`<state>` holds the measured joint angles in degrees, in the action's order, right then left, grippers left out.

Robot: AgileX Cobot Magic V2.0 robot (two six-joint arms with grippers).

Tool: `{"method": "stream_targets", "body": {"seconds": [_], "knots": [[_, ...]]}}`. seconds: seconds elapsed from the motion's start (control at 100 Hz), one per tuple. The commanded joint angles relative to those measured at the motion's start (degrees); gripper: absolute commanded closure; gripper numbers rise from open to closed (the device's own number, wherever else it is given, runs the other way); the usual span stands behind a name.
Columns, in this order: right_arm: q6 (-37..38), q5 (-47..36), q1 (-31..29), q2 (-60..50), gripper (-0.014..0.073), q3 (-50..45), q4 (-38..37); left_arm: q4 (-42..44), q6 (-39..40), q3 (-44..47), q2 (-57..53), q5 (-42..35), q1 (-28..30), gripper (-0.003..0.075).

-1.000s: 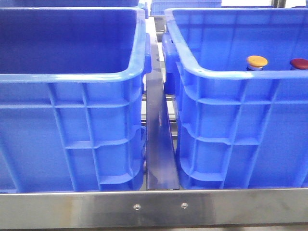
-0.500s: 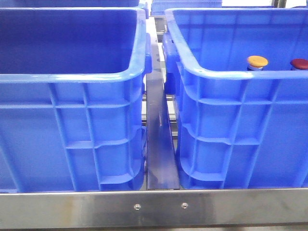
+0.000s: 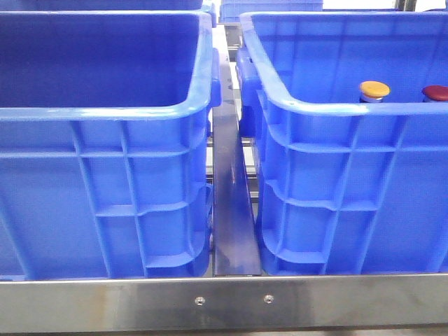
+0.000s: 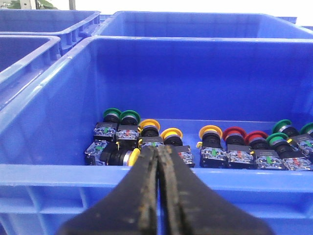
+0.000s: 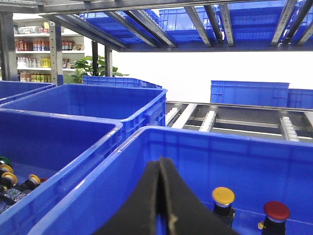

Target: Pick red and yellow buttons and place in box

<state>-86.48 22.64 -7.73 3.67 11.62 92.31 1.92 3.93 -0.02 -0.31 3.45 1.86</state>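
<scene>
Two big blue crates stand side by side in the front view. An orange-yellow button and a red button stand upright inside the right box. Both also show in the right wrist view, the yellow button and the red button, inside that box's wall. My right gripper is shut and empty, above the box's near side, apart from both buttons. My left gripper is shut and empty, over the near rim of the left crate. No arm shows in the front view.
The left crate holds several green, yellow and red push buttons on its floor. A steel rail runs between the crates and a steel bar crosses the front. More blue crates and a roller conveyor lie behind.
</scene>
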Motion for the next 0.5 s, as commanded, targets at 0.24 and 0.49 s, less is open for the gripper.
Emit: {"method": "stream_targets", "body": {"seconds": [0.24, 0.49], "knots": [[-0.4, -2.3, 0.2, 0.7, 0.0696, 1.4, 1.6, -0.5, 0.6, 1.1, -1.7, -4.2, 0.0, 0.0741], [16.0, -10.3, 0.2, 0.7, 0.0696, 1.4, -19.1, -0.5, 0.6, 1.1, -1.7, -4.2, 0.0, 0.0741]]}}
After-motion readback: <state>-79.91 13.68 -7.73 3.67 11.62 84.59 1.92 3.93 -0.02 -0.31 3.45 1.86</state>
